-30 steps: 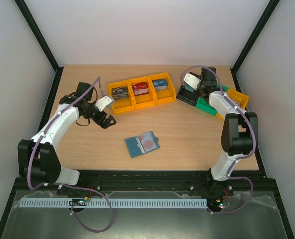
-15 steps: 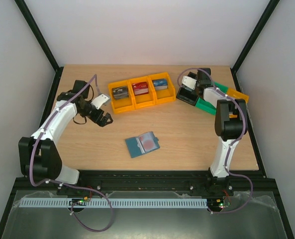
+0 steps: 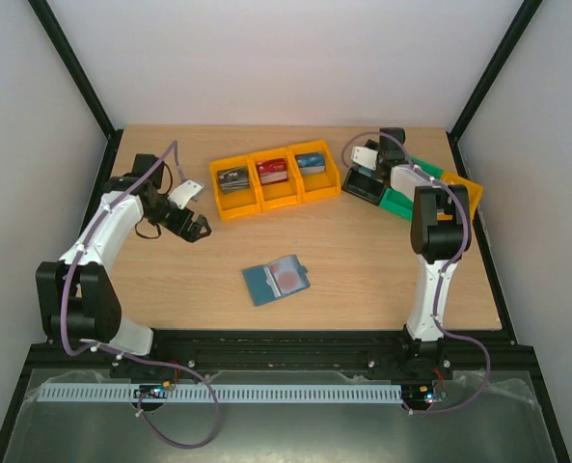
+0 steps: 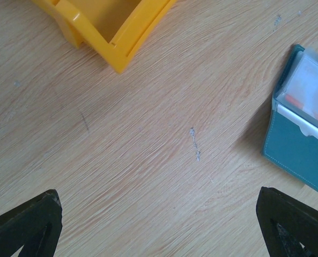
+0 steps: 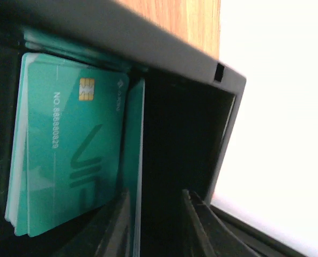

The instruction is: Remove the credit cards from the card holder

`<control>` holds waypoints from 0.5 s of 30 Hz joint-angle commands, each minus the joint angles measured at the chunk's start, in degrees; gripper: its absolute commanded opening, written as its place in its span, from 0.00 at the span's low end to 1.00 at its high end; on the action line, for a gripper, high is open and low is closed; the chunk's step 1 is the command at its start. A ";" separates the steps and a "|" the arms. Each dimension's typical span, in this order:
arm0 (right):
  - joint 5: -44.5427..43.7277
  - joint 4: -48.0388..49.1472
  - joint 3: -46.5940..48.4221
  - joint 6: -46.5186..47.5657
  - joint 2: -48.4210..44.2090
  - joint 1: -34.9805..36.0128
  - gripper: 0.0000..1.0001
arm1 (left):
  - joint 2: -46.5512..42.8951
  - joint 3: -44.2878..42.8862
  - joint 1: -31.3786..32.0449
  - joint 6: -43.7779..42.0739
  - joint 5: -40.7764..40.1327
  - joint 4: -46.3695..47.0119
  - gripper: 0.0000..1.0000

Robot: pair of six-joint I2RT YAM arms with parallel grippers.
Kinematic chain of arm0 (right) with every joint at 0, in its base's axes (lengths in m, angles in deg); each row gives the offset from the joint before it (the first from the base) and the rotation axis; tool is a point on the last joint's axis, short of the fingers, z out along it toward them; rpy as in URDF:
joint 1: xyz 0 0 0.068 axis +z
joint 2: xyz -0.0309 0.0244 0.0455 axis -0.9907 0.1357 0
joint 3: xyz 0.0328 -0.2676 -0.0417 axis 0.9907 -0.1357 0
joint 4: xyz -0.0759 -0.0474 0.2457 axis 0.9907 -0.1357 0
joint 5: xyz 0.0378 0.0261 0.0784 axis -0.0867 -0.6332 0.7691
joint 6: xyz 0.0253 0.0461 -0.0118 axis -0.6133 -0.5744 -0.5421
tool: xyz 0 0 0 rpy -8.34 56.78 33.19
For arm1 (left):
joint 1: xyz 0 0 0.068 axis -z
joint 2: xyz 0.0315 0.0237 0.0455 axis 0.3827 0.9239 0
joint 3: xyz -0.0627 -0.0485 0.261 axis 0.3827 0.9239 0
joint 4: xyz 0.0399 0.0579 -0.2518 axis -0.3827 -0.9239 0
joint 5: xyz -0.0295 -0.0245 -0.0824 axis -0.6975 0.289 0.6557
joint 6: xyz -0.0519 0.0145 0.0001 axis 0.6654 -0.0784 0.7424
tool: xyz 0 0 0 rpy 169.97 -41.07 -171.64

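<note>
Partly done, seemingly: the holder lies open on the counter, ahead-right of the spread, empty left fingers, a reddish card inside. The right fingers flank a teal card in a black bin; whether gripped, I cannot tell

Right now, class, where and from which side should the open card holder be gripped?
Probably the outer edge of its bare teal half, from above: the card holder lies open, flat on the table, and its other half holds a card.

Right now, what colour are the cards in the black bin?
Teal credit cards; best in right wrist view.
</note>
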 commanded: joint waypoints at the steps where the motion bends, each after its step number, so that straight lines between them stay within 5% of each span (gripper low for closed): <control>1: -1.93 1.07 1.28 2.28 1.58 0.14 0.34 | 1.34 -1.60 -0.61 -0.78 1.41 -1.94 0.99; 7: -1.32 2.60 1.03 2.84 -0.07 0.14 0.76 | 2.49 -1.79 -0.66 -0.97 2.25 -2.14 1.00; 15: 2.94 4.19 -2.17 -0.98 -5.21 0.15 0.88 | 1.14 -2.14 -0.74 -1.70 4.22 -2.63 1.00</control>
